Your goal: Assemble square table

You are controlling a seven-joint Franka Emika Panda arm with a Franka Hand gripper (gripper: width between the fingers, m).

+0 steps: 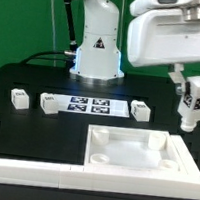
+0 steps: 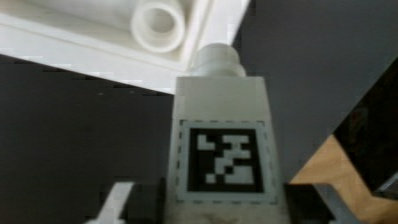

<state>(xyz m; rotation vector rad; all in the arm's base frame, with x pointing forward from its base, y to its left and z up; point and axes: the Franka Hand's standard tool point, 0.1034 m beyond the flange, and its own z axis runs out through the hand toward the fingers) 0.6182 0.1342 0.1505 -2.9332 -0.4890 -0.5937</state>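
Dark tabletop (image 1: 30, 78); leg (image 1: 195, 102) near slab (image 1: 134, 136) corner

Free: table (image 1: 49, 131) lying bare between the legs (image 1: 21, 99) and slab (image 1: 132, 152).
Blocking: rail (image 1: 30, 167) fencing the near edge.

Robotics lab bench

A white robot arm (image 1: 98, 37) stands at the far edge of a matte black table (image 1: 30, 80), dark cables (image 1: 68, 29) hanging behind it; the flat white marker board (image 1: 89, 107) and each small white plastic block leg (image 1: 21, 99) carry printed black-and-white tags.
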